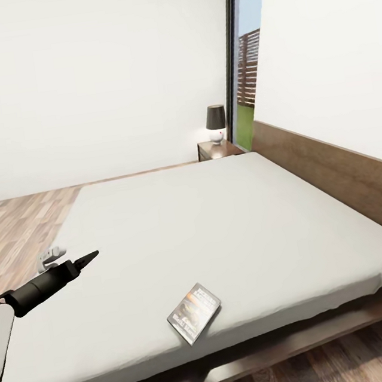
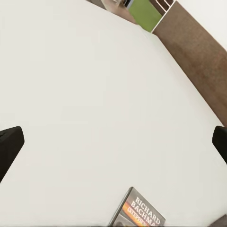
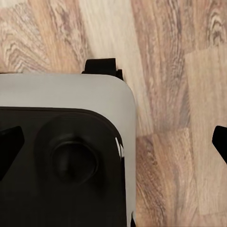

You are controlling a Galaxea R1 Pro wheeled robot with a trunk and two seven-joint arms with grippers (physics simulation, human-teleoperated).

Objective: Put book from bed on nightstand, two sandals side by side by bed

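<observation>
— Where's the book (image 1: pixel 194 313)?

— Flat on the bed (image 1: pixel 231 222), near the side edge. My left gripper (image 1: pixel 86 259) hovers over the mattress, jaws spread wide, empty.

— Right gripper (image 3: pixel 113 142)?

— Jaws apart, above the robot base (image 3: pixel 66 151).

— How will the book handle?

— Light, thin, bendy, I'd say; I'd pinch the corner overhanging the mattress edge.

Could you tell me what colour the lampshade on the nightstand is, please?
The lampshade is dark brown to black, above a white base, on the nightstand; the head view shows it best.
</observation>
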